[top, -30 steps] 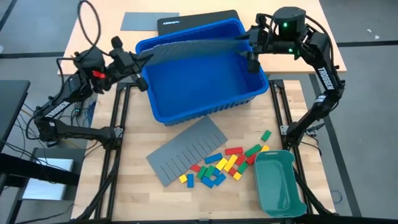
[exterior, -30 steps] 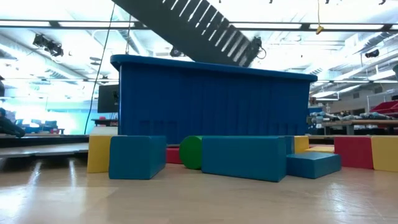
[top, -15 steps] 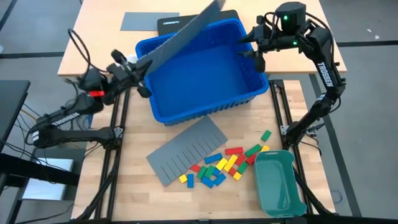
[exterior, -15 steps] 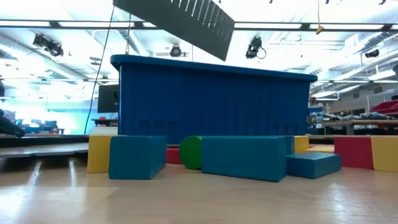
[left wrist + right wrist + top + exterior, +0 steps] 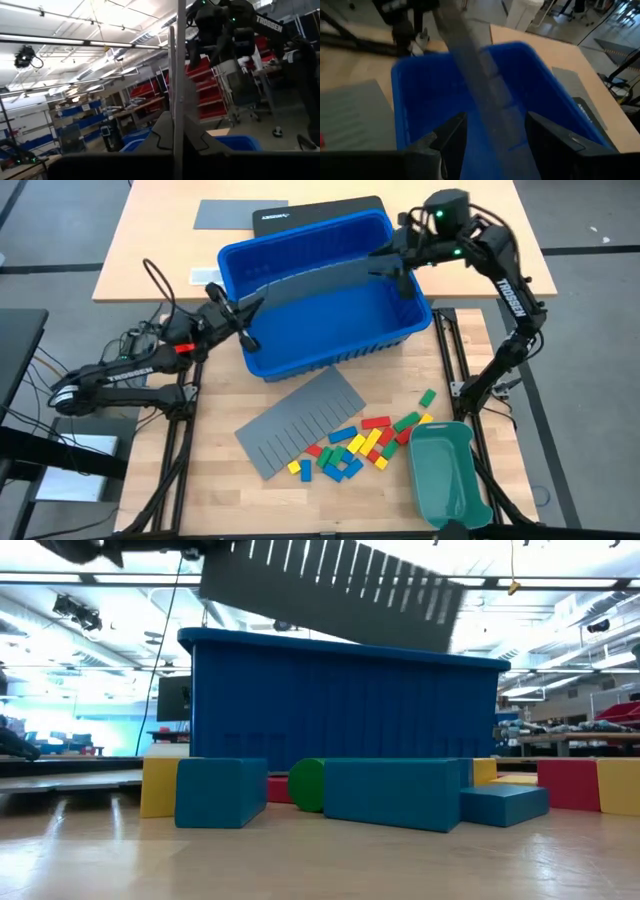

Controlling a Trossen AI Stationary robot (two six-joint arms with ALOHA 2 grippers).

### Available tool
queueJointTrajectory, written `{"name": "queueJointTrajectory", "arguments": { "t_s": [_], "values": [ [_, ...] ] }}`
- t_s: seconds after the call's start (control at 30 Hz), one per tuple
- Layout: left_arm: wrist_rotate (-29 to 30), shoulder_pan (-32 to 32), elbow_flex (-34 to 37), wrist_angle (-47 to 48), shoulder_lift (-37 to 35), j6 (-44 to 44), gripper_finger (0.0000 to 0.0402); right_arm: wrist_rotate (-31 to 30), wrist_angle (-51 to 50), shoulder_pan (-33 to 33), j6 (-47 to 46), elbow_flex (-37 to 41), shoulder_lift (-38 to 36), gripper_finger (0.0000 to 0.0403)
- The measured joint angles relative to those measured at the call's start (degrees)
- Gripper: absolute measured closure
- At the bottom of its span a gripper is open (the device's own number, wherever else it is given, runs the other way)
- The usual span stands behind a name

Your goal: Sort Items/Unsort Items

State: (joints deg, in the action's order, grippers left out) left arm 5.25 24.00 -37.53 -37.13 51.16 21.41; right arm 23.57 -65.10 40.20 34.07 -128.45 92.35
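Observation:
The items, small red, yellow, green and blue blocks point(image 5: 355, 445), lie loose on the table in front of the blue bin point(image 5: 330, 360); the low view shows them close up point(image 5: 395, 795). A grey slotted sheet point(image 5: 315, 280) spans the bin from left to right, slots upward point(image 5: 330, 590). My left gripper point(image 5: 247, 313) is shut on its left end. My right gripper point(image 5: 395, 268) is open at the bin's far right corner. Its fingers stand on either side of the sheet's other end point(image 5: 470, 65); whether they touch it I cannot tell. My left gripper pinches the sheet's left end point(image 5: 177, 131) between its two fingers, the sheet edge-on between them. The fingers come from the table's left, slanting upward, along the sheet's length. The sheet is lifted over the bin, standing on edge and leaning.
A second grey slotted sheet point(image 5: 300, 420) lies flat on the table beside the blocks. A teal tray point(image 5: 448, 470) stands at the near right. Behind the bin lie a black flat case point(image 5: 320, 210) and a grey sheet point(image 5: 225, 213).
My left gripper has sunk and come toward the table's near edge, beside the bin's left wall. The sheet first swung up and away from my right gripper, over the far rim. It has since come back down across the bin, its right end between the right fingers.

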Motion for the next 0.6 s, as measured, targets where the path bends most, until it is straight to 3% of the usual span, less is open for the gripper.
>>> {"name": "queueJointTrajectory", "arguments": {
  "t_s": [0.27, 0.6],
  "values": [
    [0.41, 0.03, 3.80, -8.14, 2.93, -0.74, 0.0400, -12.88, 9.08, -4.54, 7.38, 4.47, 0.38, 0.0200],
    [-1.92, -0.01, 3.82, -7.98, 4.03, -1.09, 0.0400, -15.25, 11.00, -8.27, 11.54, 4.44, 0.38, 0.0215]
  ]
}}
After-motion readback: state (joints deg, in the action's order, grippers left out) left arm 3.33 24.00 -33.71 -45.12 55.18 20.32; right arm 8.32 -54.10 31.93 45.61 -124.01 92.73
